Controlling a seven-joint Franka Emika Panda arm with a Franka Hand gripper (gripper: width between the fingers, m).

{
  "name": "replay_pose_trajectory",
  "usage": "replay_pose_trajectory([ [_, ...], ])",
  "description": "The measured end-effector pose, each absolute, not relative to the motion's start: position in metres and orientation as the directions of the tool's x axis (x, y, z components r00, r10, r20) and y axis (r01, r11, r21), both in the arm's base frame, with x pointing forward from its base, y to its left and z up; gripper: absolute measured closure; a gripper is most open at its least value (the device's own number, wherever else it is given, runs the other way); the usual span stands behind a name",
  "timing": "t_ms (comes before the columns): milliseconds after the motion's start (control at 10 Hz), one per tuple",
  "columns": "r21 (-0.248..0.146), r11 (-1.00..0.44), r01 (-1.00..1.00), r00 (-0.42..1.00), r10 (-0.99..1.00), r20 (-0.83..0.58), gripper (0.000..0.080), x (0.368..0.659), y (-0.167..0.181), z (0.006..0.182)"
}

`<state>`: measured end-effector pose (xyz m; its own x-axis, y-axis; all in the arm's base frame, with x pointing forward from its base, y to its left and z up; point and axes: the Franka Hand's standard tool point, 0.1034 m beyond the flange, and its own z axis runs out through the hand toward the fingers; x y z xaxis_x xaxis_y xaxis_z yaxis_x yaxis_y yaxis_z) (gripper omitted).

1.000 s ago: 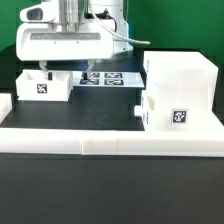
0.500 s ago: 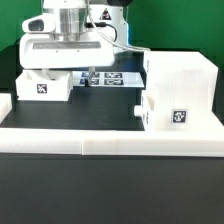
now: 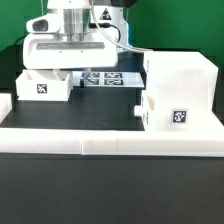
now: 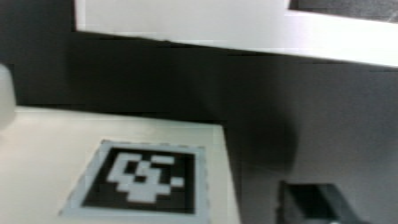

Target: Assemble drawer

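Lower than before, the claw [image 3: 68, 71] hangs near one drawer tray [image 3: 42, 87].

One tall white case [image 3: 180, 72]. Two open-top trays: the tray beside the case [image 3: 158, 112] and the tray apart from it [image 3: 58, 88], each showing one square tag [image 3: 180, 115]. One marker board [image 3: 118, 78], with perhaps four printed tags, partly hidden. One robot arm [image 3: 72, 15].

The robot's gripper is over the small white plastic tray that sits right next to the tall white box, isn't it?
Not quite. The exterior view shows the gripper over the other small white plastic tray, on the exterior view's left, away from the tall white box.
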<state>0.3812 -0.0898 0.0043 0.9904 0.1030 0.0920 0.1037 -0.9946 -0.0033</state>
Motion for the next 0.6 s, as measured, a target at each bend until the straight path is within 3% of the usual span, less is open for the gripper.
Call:
replay_pose_trajectory([
  [100,-0.003,-0.995,0.105,0.990,0.104,0.092,0.0594,0.3813,-0.0897,0.0043],
  [200,-0.003,-0.994,0.105,0.990,0.104,0.092,0.0747,0.3813,-0.0896,0.0043],
  [600,-0.003,-0.994,0.106,0.990,0.105,0.092,0.0758,0.3812,-0.0895,0.0043],
])
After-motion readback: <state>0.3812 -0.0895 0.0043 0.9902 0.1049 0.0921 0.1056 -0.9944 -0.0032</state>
